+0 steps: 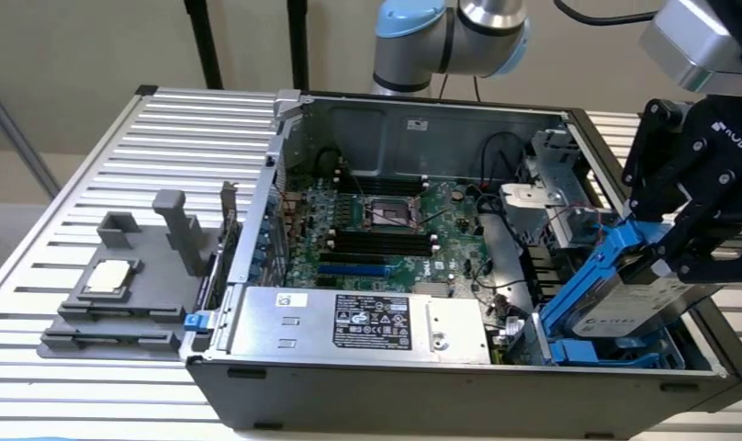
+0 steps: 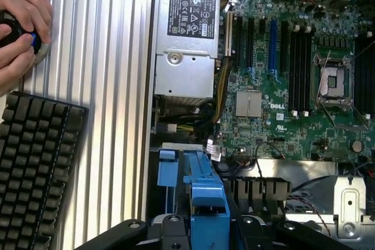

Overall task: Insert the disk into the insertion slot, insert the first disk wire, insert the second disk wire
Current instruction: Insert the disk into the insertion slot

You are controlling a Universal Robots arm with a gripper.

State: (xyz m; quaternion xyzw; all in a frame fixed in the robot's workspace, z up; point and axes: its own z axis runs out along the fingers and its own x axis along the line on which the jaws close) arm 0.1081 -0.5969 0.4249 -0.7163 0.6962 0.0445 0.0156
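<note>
Table of metal slats, open case, claw apparently clamping tilted disk

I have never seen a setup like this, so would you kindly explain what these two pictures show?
A robot arm works on an open computer case on a slatted metal table. One picture is taken from a camera off the arm; the other from a camera on its wrist, looking down into the case. The pincer holds the disk, a silver drive in a blue frame, tilted over the case's corner. Beside the case lie a grey fixture and, in the wrist view, a keyboard near a person's hands.
</note>
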